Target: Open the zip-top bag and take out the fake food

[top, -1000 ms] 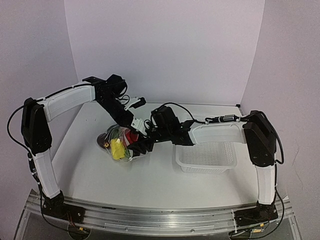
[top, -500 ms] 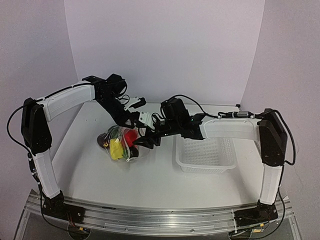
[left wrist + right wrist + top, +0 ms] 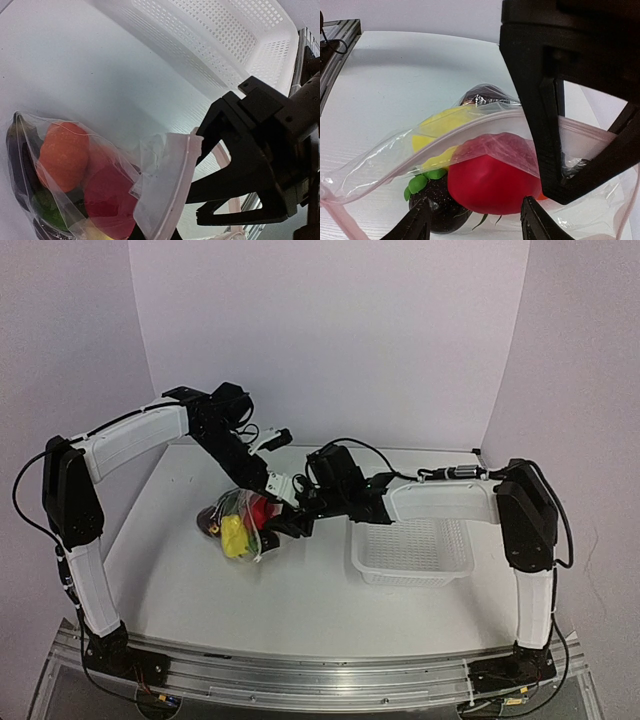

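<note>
**Bag pinched at its mouth, food inside**

The left fingers (image 3: 262, 488) are clamped on a flap of the bag (image 3: 375, 162) by its zip strip and hold that flap raised. The right fingers (image 3: 275, 527) stand partly apart at the bag's mouth, just beside the left ones. Whether they grip any plastic I cannot tell. The bag lies on the bench (image 3: 300, 605), left of centre, with the food (image 3: 490, 182) inside it: a red piece nearest the mouth, then yellow, orange, green and dark purple pieces. In the right wrist view the left arm's black body hides the mouth's right side. The basket (image 3: 410, 577) sits to the right, apart from the bag.
</note>
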`<state>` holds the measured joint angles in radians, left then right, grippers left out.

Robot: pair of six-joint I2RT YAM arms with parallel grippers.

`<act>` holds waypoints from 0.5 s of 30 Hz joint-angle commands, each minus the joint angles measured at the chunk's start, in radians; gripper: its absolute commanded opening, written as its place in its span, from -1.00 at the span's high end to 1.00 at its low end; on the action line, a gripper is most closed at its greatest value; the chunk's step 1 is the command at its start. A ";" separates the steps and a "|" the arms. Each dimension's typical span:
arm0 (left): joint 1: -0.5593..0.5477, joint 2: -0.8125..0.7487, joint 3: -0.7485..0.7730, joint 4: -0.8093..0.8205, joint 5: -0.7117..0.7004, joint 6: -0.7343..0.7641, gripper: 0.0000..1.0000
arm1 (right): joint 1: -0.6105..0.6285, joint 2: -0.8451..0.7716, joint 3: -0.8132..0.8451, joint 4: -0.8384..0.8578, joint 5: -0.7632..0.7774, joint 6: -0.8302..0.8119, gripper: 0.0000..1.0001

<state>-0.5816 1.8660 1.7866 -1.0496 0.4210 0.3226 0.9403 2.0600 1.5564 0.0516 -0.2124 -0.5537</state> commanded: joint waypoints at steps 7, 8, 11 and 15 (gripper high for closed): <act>-0.003 -0.024 0.032 0.018 0.097 -0.042 1.00 | 0.017 0.087 0.108 0.103 0.134 0.078 -0.38; -0.003 -0.023 0.035 0.023 0.103 -0.046 1.00 | 0.019 0.098 0.107 0.117 0.142 0.085 -0.41; -0.003 -0.023 0.040 0.033 0.133 -0.064 1.00 | 0.026 0.130 0.112 0.154 0.184 0.098 -0.46; -0.003 -0.023 0.036 0.032 0.191 -0.096 1.00 | 0.028 0.162 0.115 0.221 0.263 0.121 -0.54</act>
<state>-0.5397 1.8660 1.7866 -1.0340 0.4292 0.2786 0.9710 2.1647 1.6281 0.1706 -0.0862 -0.4961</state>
